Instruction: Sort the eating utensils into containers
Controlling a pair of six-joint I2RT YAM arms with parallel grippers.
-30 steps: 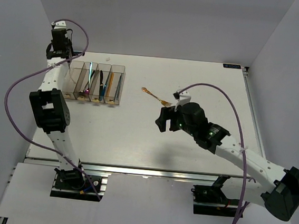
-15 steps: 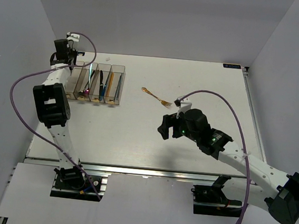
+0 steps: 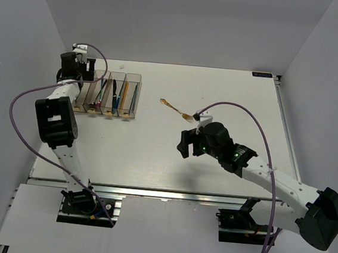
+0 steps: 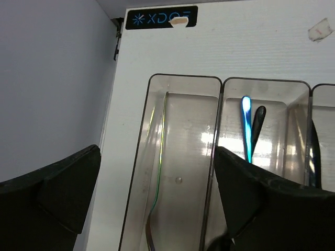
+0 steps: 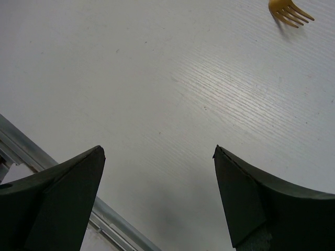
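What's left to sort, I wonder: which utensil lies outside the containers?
The gold fork, lying alone on the white table right of the containers; the other utensils in view all sit inside the compartments.

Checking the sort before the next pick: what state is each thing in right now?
Left gripper: open, empty, over the leftmost bin.
Right gripper: open, empty, over bare table.
Gold fork: flat on the table, not in a bin.
Leftmost bin: holds one thin piece.
Second bin: holds a blue piece and a black piece.
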